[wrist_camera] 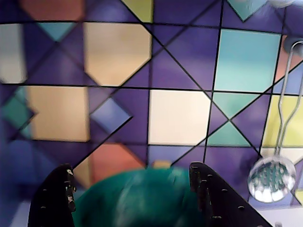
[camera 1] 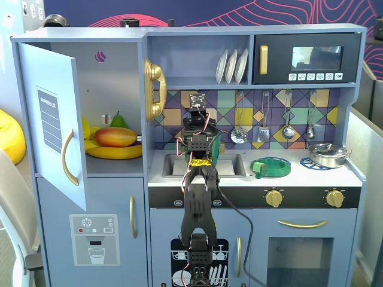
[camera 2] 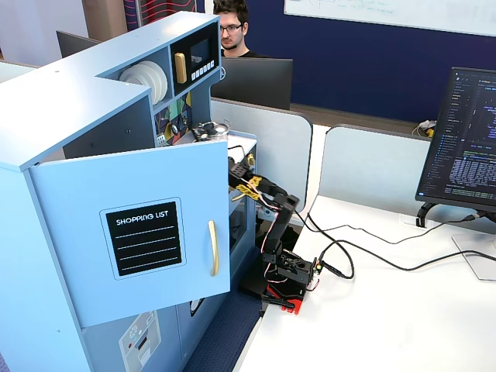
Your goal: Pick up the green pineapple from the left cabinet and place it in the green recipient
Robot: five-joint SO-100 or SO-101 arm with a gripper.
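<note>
**A:** Where is the green pineapple right now?

**B:** You won't find it on the shelf of the left cabinet (camera 1: 114, 78). The door (camera 1: 54, 119) is swung wide, presumably so the arm could reach in, and only the mango (camera 1: 115, 137), the bananas (camera 1: 116, 152) and the pear (camera 1: 119, 121) show inside. I judge the pineapple has already left the cabinet, but no view shows it plainly.

**A:** And the gripper?

**B:** In the wrist view your gripper (wrist_camera: 130, 166) faces the tiled backsplash (wrist_camera: 180, 116), with its jaws standing well apart. A blurred dark-green mass fills the gap between them. It is the green recipient (camera 1: 220, 145), which a fixed view shows peeking out just behind the arm at the sink (camera 1: 233, 164). I cannot tell whether the jaws are pressing on anything.

**A:** Why is the arm held so high?

**B:** Probably to lift the tall pot itself. Don't confuse it with the flat dish (camera 1: 272, 167) further right on the tabletop.
</note>
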